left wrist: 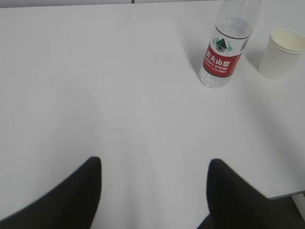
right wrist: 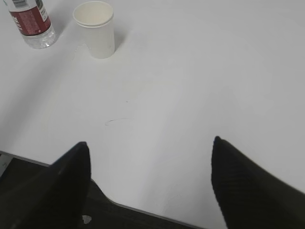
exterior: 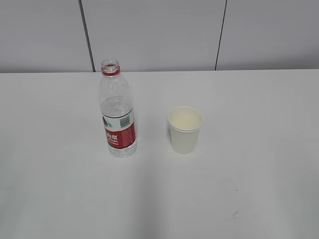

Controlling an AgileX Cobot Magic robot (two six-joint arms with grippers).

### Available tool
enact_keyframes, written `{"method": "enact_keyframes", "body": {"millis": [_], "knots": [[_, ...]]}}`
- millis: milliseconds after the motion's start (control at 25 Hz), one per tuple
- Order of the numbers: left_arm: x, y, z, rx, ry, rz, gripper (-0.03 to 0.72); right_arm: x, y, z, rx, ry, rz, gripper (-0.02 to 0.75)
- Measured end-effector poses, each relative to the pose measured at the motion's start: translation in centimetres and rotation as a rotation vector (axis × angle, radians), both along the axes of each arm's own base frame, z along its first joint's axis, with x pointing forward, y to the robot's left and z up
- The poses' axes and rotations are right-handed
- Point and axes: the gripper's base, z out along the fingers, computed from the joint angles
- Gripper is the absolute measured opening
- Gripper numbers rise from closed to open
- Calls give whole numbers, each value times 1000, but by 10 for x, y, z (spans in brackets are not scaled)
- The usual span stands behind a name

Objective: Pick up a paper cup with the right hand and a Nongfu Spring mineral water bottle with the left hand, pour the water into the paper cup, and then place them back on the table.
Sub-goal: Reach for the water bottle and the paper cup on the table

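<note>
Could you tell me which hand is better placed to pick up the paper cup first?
The right hand. The paper cup stands on the right side of the bottle, so the right hand reaches it without crossing. Both hands are open and well back.

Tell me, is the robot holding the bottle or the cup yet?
No, nothing is held. Both the left hand and right hand are open, far from the bottle and cup.

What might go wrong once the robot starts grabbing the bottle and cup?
1. The bottle stands tall with no cap; a nudge from the left fingers might tip it and spill water.
2. The cup looks light and empty; the right fingers may crush it or push it away.
3. Bottle and cup stand close together, so the arms might crowd each other.
</note>
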Motion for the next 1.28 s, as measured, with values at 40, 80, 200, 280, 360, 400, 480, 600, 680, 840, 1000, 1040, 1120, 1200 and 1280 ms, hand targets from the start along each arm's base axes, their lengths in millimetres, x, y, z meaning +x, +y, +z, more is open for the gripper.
{"method": "enact_keyframes", "body": {"millis": [40, 80, 200, 280, 360, 400, 480, 600, 680, 840, 1000, 1040, 1120, 1200, 1280], "knots": [[0, 0, 0, 0, 0, 0, 436, 0, 0, 0, -1, 0, -1, 590], [0, 0, 0, 0, 0, 0, 436, 0, 0, 0, 0, 0, -2, 590], [0, 0, 0, 0, 0, 0, 436, 0, 0, 0, 0, 0, -2, 590], [0, 0, 0, 0, 0, 0, 436, 0, 0, 0, 1, 0, -2, 590], [0, 0, 0, 0, 0, 0, 436, 0, 0, 0, 1, 0, -2, 590], [0, 0, 0, 0, 0, 0, 436, 0, 0, 0, 1, 0, -2, 590], [0, 0, 0, 0, 0, 0, 436, 0, 0, 0, 1, -1, -2, 590], [0, 0, 0, 0, 0, 0, 436, 0, 0, 0, 1, -1, -2, 590], [0, 0, 0, 0, 0, 0, 436, 0, 0, 0, 1, -1, -2, 590], [0, 0, 0, 0, 0, 0, 436, 0, 0, 0, 2, -1, -3, 590], [0, 0, 0, 0, 0, 0, 436, 0, 0, 0, 2, -1, -3, 590], [0, 0, 0, 0, 0, 0, 436, 0, 0, 0, 2, -1, -3, 590], [0, 0, 0, 0, 0, 0, 436, 0, 0, 0, 2, -1, -3, 590], [0, 0, 0, 0, 0, 0, 436, 0, 0, 0, 2, -1, -3, 590], [0, 0, 0, 0, 0, 0, 436, 0, 0, 0, 2, -1, -3, 590]]}}
